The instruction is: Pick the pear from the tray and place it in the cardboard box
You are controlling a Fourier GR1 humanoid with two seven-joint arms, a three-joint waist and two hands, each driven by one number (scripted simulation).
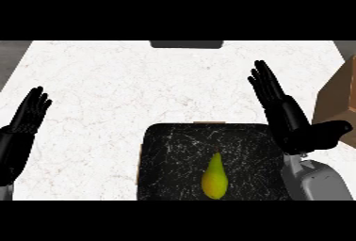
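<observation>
At the left edge of the frame, the left robot hand [28, 117], black with a grey forearm below it, rests with straight fingers pointing up, holding nothing. It sits well apart from everything else and looks parked, out of the way of the work.

Across the middle spreads the white marbled table [125, 80]. At its upper centre edge lies a dark flat rectangular object [186, 44], too cut off to identify.

In the lower centre sits the black square tray with white speckled scratches [173, 150]. The slim yellow-green pear [214, 178] lies on the tray, a little below its middle, stem end pointing up the frame. Nothing touches it, so the pick has not begun.

Just right of the tray, the right robot hand [281, 110] stands with fingers straight and together, thumb stretched toward the right, empty. Its place beside the tray suggests it is the one meant to take the pear, being nearest both fruit and target.

At the right edge, only a part of the brown cardboard box [338, 96] shows.

No brand, label or writing can be read anywhere.
</observation>
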